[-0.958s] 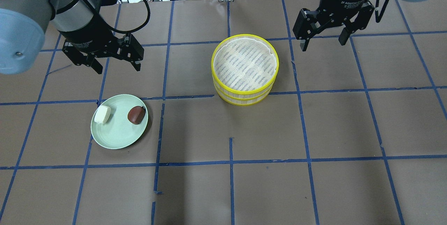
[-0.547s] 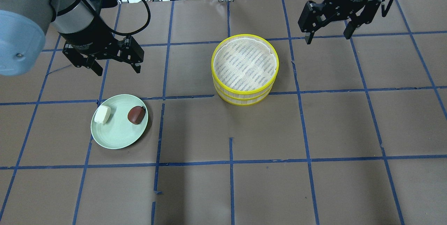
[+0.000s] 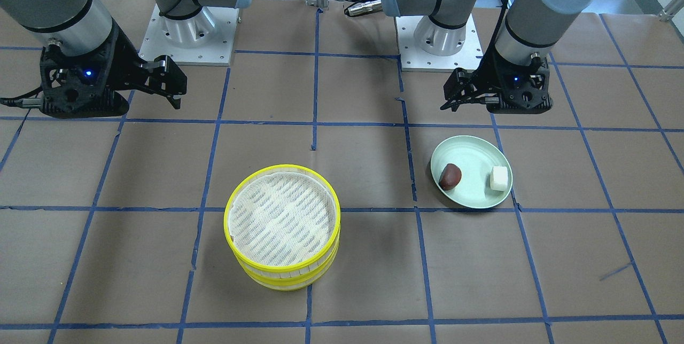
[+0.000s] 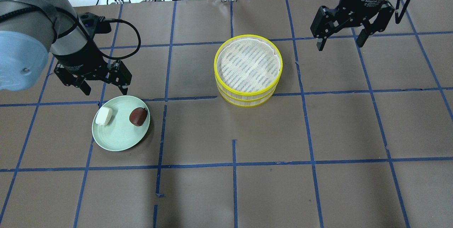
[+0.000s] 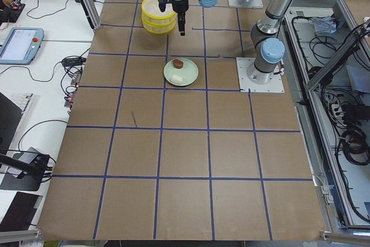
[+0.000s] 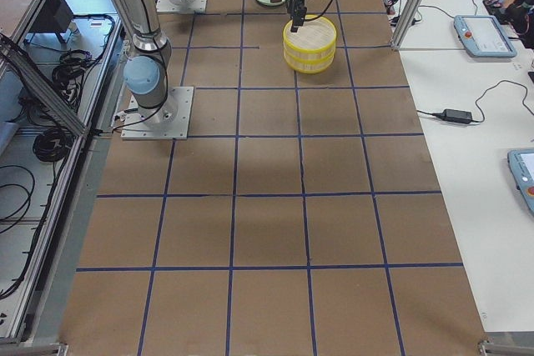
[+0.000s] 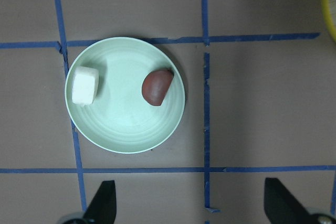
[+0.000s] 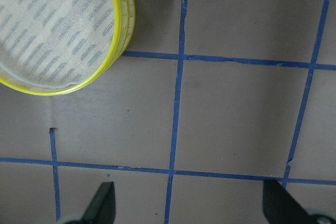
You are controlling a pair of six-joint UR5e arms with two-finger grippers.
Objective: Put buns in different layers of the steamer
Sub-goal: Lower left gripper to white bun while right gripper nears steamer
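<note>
Left gripper [image 4: 104, 90] wide near green plate [image 4: 118, 134], brown bun [image 4: 138, 116] and white bun [image 4: 104, 115] on it, right gripper [image 4: 340, 45] wide beside steamer [image 4: 247, 66]

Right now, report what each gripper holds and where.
Nothing. The left gripper and right gripper are open, empty; white bun and brown bun sit on the plate.

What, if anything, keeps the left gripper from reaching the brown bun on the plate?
Probably nothing, so yes, it looks reachable. The left gripper hangs open near the plate. The brown bun lies uncovered, apart from the white bun, with nothing between it and the gripper.
</note>
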